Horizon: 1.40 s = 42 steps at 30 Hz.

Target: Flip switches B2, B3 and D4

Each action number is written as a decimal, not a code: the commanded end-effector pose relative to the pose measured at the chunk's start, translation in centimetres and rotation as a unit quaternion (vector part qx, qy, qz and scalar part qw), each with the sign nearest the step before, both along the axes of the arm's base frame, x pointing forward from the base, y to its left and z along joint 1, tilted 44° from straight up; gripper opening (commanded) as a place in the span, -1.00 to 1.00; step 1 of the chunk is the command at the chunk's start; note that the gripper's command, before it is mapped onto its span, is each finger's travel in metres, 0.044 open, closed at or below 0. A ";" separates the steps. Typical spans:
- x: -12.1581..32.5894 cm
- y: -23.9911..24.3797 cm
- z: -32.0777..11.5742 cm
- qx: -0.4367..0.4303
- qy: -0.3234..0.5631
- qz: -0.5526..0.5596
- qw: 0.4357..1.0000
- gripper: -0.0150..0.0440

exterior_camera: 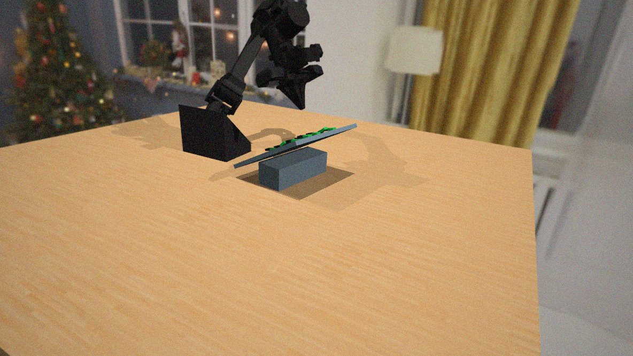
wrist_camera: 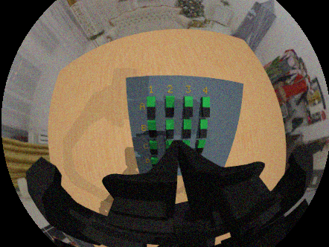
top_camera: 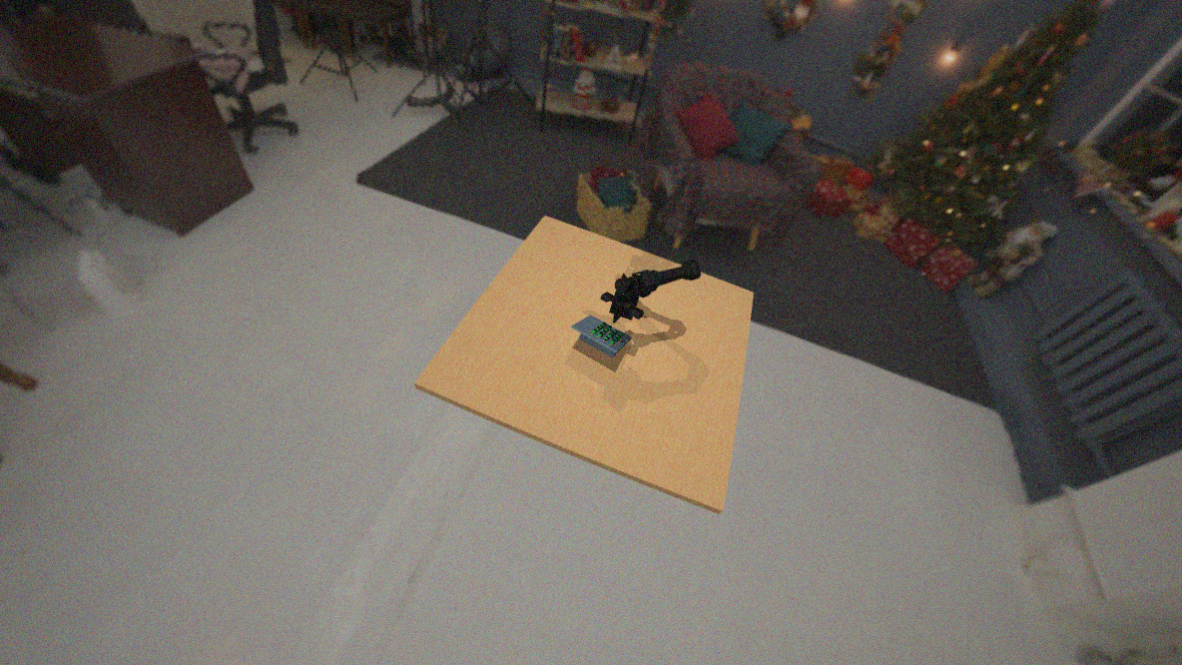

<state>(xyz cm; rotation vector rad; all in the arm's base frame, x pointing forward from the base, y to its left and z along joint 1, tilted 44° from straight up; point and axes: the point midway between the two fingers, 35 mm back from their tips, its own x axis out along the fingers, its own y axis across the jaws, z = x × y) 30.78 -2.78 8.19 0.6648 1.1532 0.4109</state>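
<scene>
1. Gripper point(exterior_camera: 300, 102) closed, fingers pressed together to one point, nothing held; it hangs in the upper centre of the exterior view, above the panel point(exterior_camera: 295, 142) and apart from it.
2. Panel is a thin grey-blue plate tilted on a grey block point(exterior_camera: 292, 168), centre of the exterior view; its lower edge points at the arm's base point(exterior_camera: 211, 132), its raised edge to the right of the frame.
3. Block stands on the table point(exterior_camera: 177, 247); dark shadow patch under the plate, paler arm shadows to left and right of it.
4. Wrist view: panel point(wrist_camera: 228, 108) in centre frame, switches point(wrist_camera: 179, 123) as green and black blocks in four columns; yellow digits 1 to 4 above them.
5. Fingertips cover the lower middle of the grid; the bottom row is mostly hidden, only a green piece at its lower left shows.
6. Row letters at the left of the grid are blurred; which end of any switch is raised cannot be told.
7. Top view: arm point(top_camera: 648, 285) and panel point(top_camera: 601, 334) small at mid-frame; single switches not resolvable.
8. Surroundings, exterior view: tree point(exterior_camera: 48, 75) upper left, window point(exterior_camera: 185, 39) behind the arm, lamp point(exterior_camera: 414, 48) and curtain point(exterior_camera: 491, 66) upper right; all off the table, out of focus.
</scene>
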 end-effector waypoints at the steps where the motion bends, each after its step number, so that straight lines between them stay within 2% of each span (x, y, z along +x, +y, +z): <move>1: -1.7 -1.3 -1.9 0.004 0.008 -0.002 1.000 -0.49; 10: -0.7 0.8 -4.6 0.004 -0.002 -0.011 1.000 -0.49; 42: 0.1 2.3 -6.2 0.004 -0.003 -0.011 1.000 -0.49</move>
